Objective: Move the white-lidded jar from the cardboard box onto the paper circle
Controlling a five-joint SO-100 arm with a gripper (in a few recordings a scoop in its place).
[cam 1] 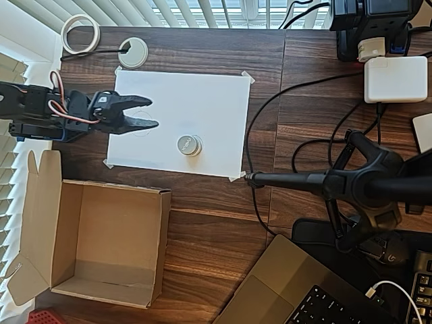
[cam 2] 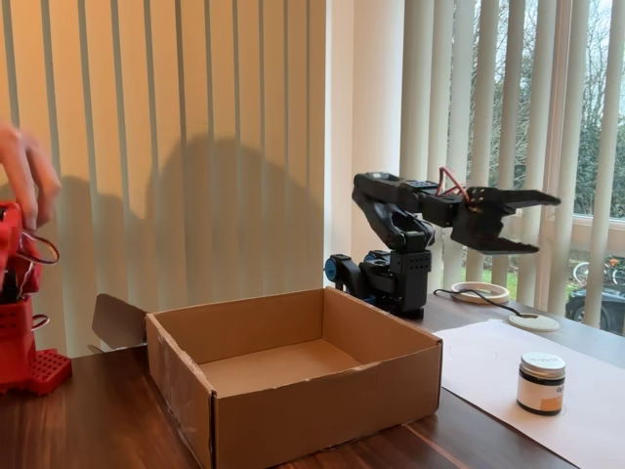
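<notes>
On smooth white paper (cam 1: 202, 101), the squat round white-lidded jar (cam 1: 190, 144) stands beside the wide-open, empty black gripper (cam 1: 150, 113).

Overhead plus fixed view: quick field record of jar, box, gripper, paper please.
jar: white-lidded jar upright on the white paper, outside the box
box: cardboard box open, nothing visible inside
gripper: gripper open, raised above the paper, apart from the jar, holding nothing
circle: faint pencil outline near the gripper tips in the overhead view; too faint to place against the jar
paper: taped at corners to the wooden table
person: hand at left edge of fixed view
</notes>
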